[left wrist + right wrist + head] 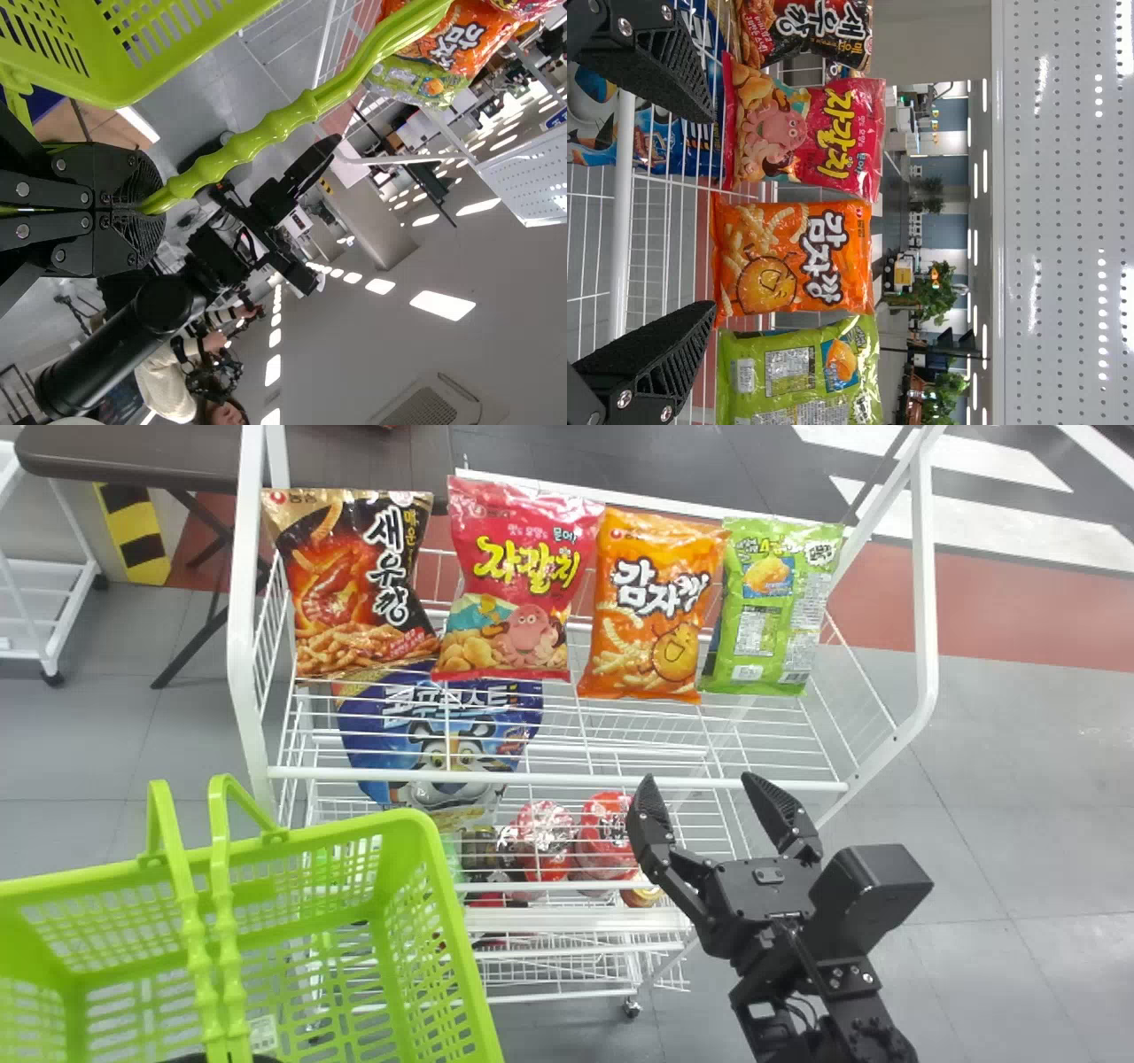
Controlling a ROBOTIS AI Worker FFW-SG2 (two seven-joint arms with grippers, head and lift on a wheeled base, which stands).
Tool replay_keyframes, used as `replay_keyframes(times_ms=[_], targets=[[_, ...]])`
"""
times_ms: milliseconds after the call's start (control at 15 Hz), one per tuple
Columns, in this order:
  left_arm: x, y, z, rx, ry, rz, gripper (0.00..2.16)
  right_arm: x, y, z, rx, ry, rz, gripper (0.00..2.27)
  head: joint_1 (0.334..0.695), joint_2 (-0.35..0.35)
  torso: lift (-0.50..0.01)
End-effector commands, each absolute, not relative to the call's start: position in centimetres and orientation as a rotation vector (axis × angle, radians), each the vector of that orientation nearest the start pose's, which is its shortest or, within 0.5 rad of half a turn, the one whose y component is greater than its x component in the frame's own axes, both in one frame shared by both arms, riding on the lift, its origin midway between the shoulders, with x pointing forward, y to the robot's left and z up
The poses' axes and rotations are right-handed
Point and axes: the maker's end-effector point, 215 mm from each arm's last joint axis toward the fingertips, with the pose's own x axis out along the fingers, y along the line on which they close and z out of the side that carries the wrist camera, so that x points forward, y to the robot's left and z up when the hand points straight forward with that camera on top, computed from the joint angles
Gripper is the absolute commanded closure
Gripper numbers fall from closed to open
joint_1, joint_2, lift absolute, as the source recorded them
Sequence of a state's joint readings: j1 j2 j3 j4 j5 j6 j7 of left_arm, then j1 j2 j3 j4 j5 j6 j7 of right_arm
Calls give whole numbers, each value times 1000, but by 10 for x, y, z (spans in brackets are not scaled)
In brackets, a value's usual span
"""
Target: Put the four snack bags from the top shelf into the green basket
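Observation:
In the head view my right gripper [700, 802] stands open in front of the top shelf's front rail. On that shelf, left to right, stand a black-and-gold bag [354, 584], a pink bag [518, 580], an orange bag [656, 607] and a green bag [772, 607]. The green basket [443, 921] is at the lower left. In the left wrist view my left gripper [146, 208] is closed around the basket's handle [257, 146]. The right wrist view has my right gripper [700, 212] apart, with the orange bag [793, 258] beyond the gap and the pink bag [806, 137] beside it.
The white rack's front rail [558, 779] runs between the right gripper and the bags. A blue bag [443, 735] and red packages [542, 841] lie on lower levels. A dark table [133, 456] stands behind at the left.

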State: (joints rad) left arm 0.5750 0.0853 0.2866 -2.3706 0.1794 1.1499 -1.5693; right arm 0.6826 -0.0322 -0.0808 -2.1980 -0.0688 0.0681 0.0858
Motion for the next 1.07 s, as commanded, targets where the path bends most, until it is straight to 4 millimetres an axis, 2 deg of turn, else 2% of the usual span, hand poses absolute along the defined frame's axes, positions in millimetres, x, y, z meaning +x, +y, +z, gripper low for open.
replay_keyframes(times_ms=[0, 667, 800, 933, 1000], targets=[[208, 106, -324, -707, 665, -1308, 2148, 393, -250, -352, 1, 131, 41, 63, 695, -274, -4], [213, 105, -330, -697, 674, -1297, 2148, 402, -249, -349, 1, 129, 45, 83, 695, -273, -4], [215, 104, -331, -696, 675, -1298, 2148, 412, -239, -356, 15, 155, 65, 87, 695, -271, -4], [216, 101, -333, -697, 678, -1302, 2148, 436, -217, -366, 46, 188, 117, 90, 695, -261, -4], [217, 101, -334, -697, 681, -1302, 2148, 448, -204, -366, 54, 197, 140, 90, 695, -235, -4]])
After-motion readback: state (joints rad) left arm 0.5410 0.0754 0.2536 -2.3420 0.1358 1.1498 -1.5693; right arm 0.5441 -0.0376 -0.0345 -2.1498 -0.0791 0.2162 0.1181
